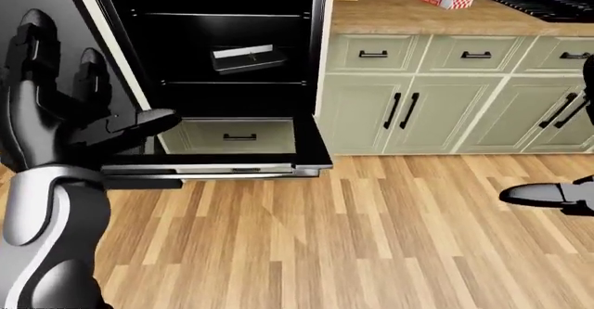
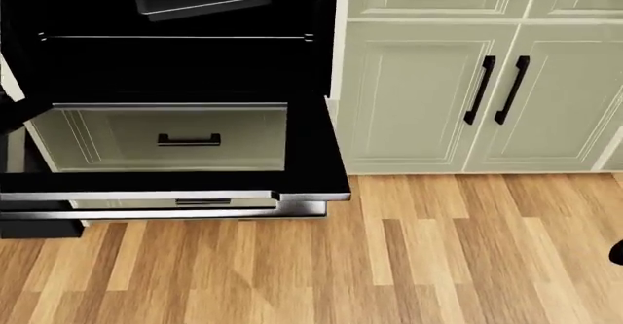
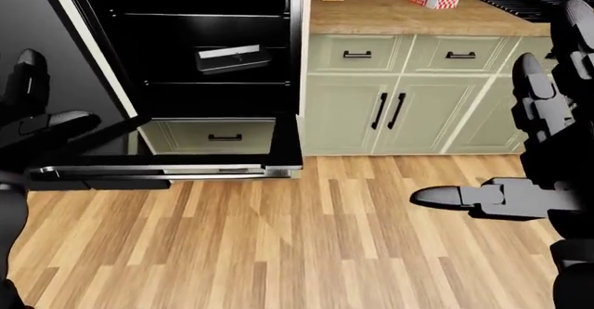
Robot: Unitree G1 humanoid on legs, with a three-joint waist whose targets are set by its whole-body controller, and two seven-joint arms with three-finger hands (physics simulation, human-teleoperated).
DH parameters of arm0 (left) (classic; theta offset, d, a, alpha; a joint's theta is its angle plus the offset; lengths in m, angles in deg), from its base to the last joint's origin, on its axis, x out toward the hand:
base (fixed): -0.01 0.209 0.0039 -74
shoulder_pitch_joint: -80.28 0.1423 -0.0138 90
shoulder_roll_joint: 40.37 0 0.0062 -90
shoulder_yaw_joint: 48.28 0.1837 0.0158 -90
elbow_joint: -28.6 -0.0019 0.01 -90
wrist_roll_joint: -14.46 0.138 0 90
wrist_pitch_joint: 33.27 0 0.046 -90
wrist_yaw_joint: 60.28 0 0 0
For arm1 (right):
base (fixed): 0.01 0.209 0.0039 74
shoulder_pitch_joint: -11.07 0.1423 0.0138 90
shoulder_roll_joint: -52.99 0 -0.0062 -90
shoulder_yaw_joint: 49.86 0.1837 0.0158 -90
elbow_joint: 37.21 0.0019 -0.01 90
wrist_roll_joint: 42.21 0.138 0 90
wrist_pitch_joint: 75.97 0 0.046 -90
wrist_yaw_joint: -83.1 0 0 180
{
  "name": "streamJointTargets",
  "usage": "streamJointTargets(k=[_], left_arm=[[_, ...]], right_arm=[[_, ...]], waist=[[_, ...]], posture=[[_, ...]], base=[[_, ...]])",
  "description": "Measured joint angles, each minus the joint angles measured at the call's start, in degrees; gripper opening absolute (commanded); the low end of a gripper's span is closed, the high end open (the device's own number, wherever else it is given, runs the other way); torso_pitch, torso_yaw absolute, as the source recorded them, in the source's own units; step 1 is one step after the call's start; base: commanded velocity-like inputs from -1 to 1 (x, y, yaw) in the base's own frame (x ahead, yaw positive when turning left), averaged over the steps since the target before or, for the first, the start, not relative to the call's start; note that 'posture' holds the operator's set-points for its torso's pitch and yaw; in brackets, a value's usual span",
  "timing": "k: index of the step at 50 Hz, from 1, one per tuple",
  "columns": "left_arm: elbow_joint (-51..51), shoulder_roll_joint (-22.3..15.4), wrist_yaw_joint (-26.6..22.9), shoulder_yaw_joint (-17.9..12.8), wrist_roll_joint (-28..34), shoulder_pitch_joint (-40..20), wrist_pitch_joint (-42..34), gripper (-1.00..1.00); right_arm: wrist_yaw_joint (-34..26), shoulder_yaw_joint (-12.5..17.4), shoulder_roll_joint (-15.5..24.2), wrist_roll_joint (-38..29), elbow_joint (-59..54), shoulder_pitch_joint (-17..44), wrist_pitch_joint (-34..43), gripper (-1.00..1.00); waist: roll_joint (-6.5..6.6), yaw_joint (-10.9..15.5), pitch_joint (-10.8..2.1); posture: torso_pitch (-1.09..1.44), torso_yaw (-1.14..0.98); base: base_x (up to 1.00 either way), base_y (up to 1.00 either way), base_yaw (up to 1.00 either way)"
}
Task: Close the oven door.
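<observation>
- Left hand (image 1: 65, 107): raised at the left edge of the left-eye view, forearm rising from the bottom corner; fingers (image 1: 33, 41) spread and upright, thumb out to the right over the door's left end; holds nothing, and contact with the door cannot be told
- Right hand (image 3: 534, 163): at the right edge of the right-eye view, fingers up and apart, thumb stretched left above the floor (image 2: 389, 265); empty, well apart from the door
- Oven door (image 2: 312, 163): dropped open, lying level, long axis left to right, free edge with handle (image 2: 175, 213) toward the bottom of the head view
- Oven (image 1: 223, 37): cavity open above the door, a tray (image 1: 248, 58) on a rack
- Cabinets (image 2: 438, 90): just right of the oven, doors closed
</observation>
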Motion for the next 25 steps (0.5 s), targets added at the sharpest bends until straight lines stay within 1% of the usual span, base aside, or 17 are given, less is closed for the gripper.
streamJointTargets(k=[1, 2, 3, 5, 6, 10, 12, 13, 14, 15, 16, 17, 18, 20, 22, 25], left_arm=[[-0.08, 0.01, 0.01, 0.05, -0.04, -0.19, 0.0, 1.0], [-0.21, 0.52, 0.03, 0.44, -0.17, -0.07, -0.12, 1.0], [-0.34, 0.64, -0.01, 0.94, -0.37, 0.19, -0.38, 1.0], [-0.63, 0.63, -0.27, 1.64, -0.68, 0.4, -0.82, 1.0], [-0.71, 0.58, -0.35, 1.62, -0.75, 0.43, -0.94, 1.0], [-0.42, 0.29, -0.23, 0.77, -0.61, 0.15, -0.61, 1.0], [-0.13, 0.25, -0.17, 0.62, -0.5, 0.06, -0.28, 1.0], [-0.05, 0.23, -0.18, 0.64, -0.49, 0.0, -0.17, 1.0], [-0.06, 0.05, -0.17, 0.55, -0.52, -0.12, -0.12, 1.0], [-0.23, -0.08, -0.06, 0.2, -0.6, 0.0, -0.15, 1.0], [-0.6, 0.0, 0.18, -0.09, -0.67, 0.16, -0.35, 1.0], [-0.92, 0.01, 0.45, -0.28, -0.7, 0.45, -0.58, 1.0], [-1.13, -0.04, 0.69, -0.36, -0.7, 0.55, -0.78, 1.0], [-0.99, -0.36, 1.0, -0.34, -0.9, 0.09, -0.97, 1.0], [-0.14, -0.69, 1.17, -0.38, -1.31, -0.47, -0.79, 1.0], [0.83, -0.87, 1.46, -0.51, -1.99, -0.5, -0.6, 1.0]], right_arm=[[0.04, 0.09, 0.13, 0.08, -0.09, 0.03, -0.02, 1.0], [0.13, 0.3, 0.08, 0.09, -0.37, -0.12, 0.03, 1.0], [0.26, 0.36, -0.14, 0.08, -0.74, -0.26, 0.28, 1.0], [0.58, 0.37, -0.23, 0.03, -1.28, -0.61, 0.91, 1.0], [0.69, 0.3, -0.05, 0.06, -1.34, -0.54, 1.08, 1.0], [0.77, 0.38, 0.35, 0.29, -0.49, -0.36, 0.38, 1.0], [0.74, 0.38, 0.39, 0.34, -0.42, -0.35, 0.09, 1.0], [0.72, 0.38, 0.44, 0.34, -0.47, -0.31, 0.03, 1.0], [0.71, 0.34, 0.39, 0.4, -0.47, -0.19, 0.01, 1.0], [0.67, 0.03, -0.03, 0.66, -0.37, -0.19, 0.17, 1.0], [0.6, -0.24, -0.08, 1.0, -0.28, -0.36, 0.44, 1.0], [0.49, -0.45, -0.03, 1.31, -0.27, -0.46, 0.67, 1.0], [0.41, -0.46, 0.05, 1.49, -0.26, -0.54, 0.79, 1.0], [0.51, -0.02, 0.35, 1.63, -0.31, -0.28, 0.83, 1.0], [0.85, 0.71, 0.66, 1.75, -0.17, 0.2, 0.67, 1.0], [1.21, 0.97, 0.73, 2.0, 0.02, 0.47, 0.32, 1.0]], waist=[[-1.08, -0.12, -0.28], [-0.27, -0.55, 0.03], [0.09, -0.89, 0.5], [-0.01, -1.37, 0.75], [0.27, -1.44, 0.69], [2.31, -1.43, 0.97], [3.73, -1.66, 0.94], [4.71, -1.76, 0.79], [5.31, -1.67, 0.59], [4.61, -1.21, 0.8], [4.54, -0.88, 0.91], [4.84, -0.67, 0.79], [4.98, -0.53, 0.46], [4.56, -0.5, -0.15], [3.47, -0.47, -0.2], [1.13, -0.07, 0.06]], posture=[[0.0, 0.0], [0.0, 0.0], [0.0, 0.0], [0.0, 0.0], [0.0, 0.0], [0.0, 0.0], [0.0, 0.0], [0.0, 0.0], [0.0, 0.0], [0.0, 0.0], [0.0, 0.0], [0.0, 0.0], [0.0, 0.0], [0.0, 0.0], [0.0, 0.0], [0.0, 0.0]], base=[[0.19, -0.12, 0.0], [0.18, -0.14, 0.0], [0.17, -0.14, 0.0], [0.18, -0.14, 0.0], [0.18, -0.15, 0.0], [0.18, -0.14, 0.0], [0.18, -0.14, 0.0], [0.19, -0.14, 0.0], [0.19, -0.15, 0.0], [0.18, -0.13, 0.0], [0.19, -0.15, 0.0], [0.18, -0.16, 0.0], [0.19, -0.16, 0.0], [0.18, -0.15, 0.0], [0.18, -0.16, 0.0], [0.18, -0.17, 0.0]])
